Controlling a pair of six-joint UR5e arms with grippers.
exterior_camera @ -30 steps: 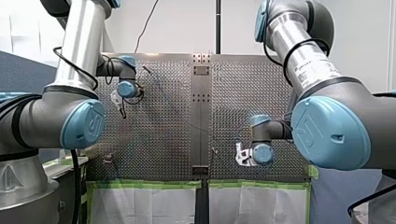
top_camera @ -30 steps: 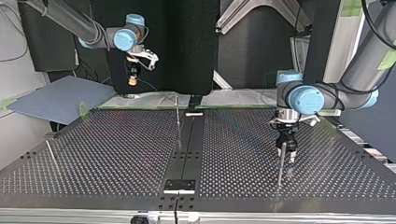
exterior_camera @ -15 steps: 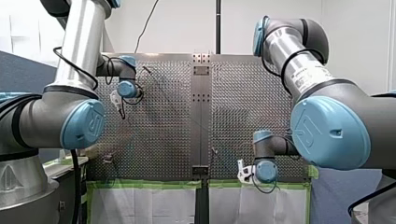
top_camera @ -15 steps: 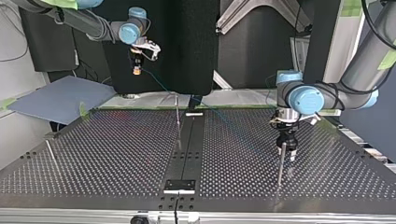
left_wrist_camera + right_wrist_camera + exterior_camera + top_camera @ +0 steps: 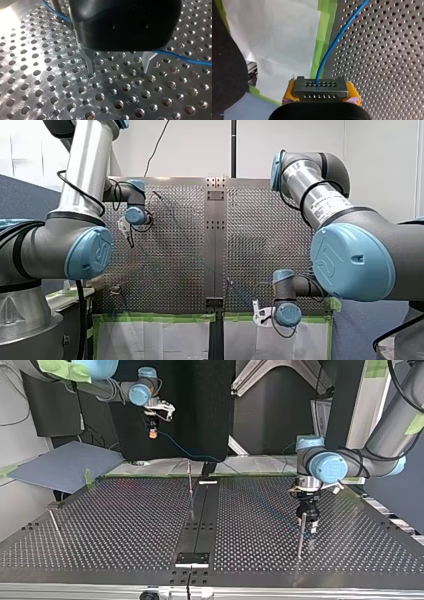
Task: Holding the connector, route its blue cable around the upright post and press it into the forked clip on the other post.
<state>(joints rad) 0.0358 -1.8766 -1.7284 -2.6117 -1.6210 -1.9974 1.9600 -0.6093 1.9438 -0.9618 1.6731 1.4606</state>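
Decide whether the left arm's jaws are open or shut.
Open. The left gripper has its jaws apart above the table, nothing between them.

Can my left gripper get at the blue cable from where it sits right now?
Probably yes. In the left wrist view my left gripper is open and empty over the table, and the blue cable runs right past its fingers with nothing between.
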